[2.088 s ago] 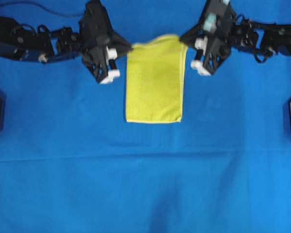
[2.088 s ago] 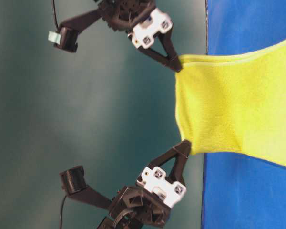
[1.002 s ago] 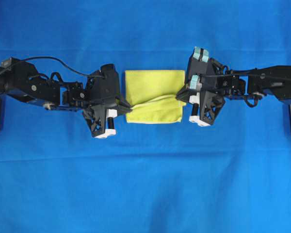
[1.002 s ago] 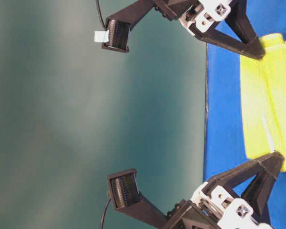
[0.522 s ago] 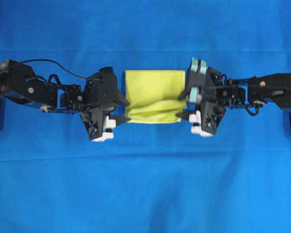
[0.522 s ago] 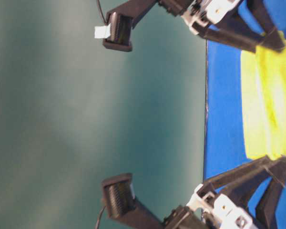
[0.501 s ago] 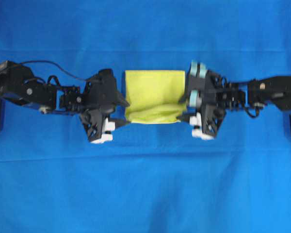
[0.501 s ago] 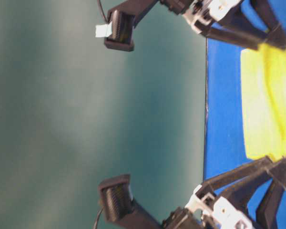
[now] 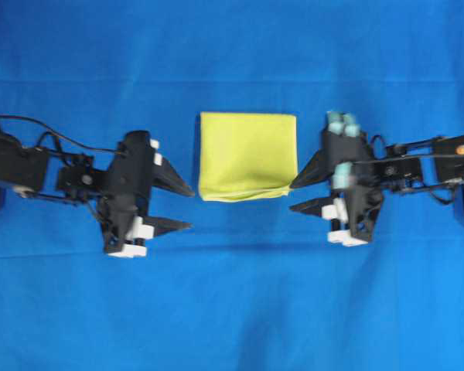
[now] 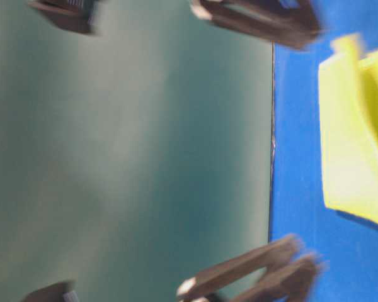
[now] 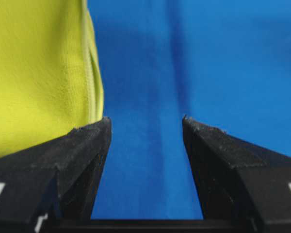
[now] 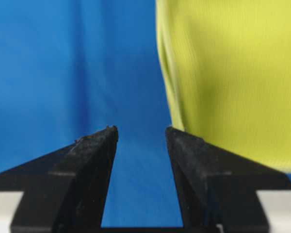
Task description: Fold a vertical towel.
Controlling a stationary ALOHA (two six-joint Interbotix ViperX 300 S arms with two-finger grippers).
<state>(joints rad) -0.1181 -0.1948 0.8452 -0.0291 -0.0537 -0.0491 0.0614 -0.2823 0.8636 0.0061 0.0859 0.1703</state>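
The blue cloth (image 9: 232, 309) covers the whole worktop and carries everything else. On it, a little above the middle of the overhead view, lies the towel (image 9: 246, 156), bright yellow, doubled over into a near-square block with its loose edges along the near side, where the right corner lifts slightly.

The left gripper (image 9: 184, 209) sits just left of the towel, apart from it, its fingers (image 11: 82, 145) spread wide with nothing but blue cloth between them. The right gripper (image 9: 298, 196) stands at the towel's lower right corner, fingers (image 12: 92, 155) likewise wide and empty; its upper tip comes very near that corner, and I cannot tell whether it touches.

The towel looks light, soft and limp, a microfibre weave that should grip well between the pads but sag and wrinkle when lifted. By my judgement it is best taken at two corners of one stitched edge, one per gripper, pinching both layers together so the fold does not slide apart.

No brand, label or readable writing shows anywhere
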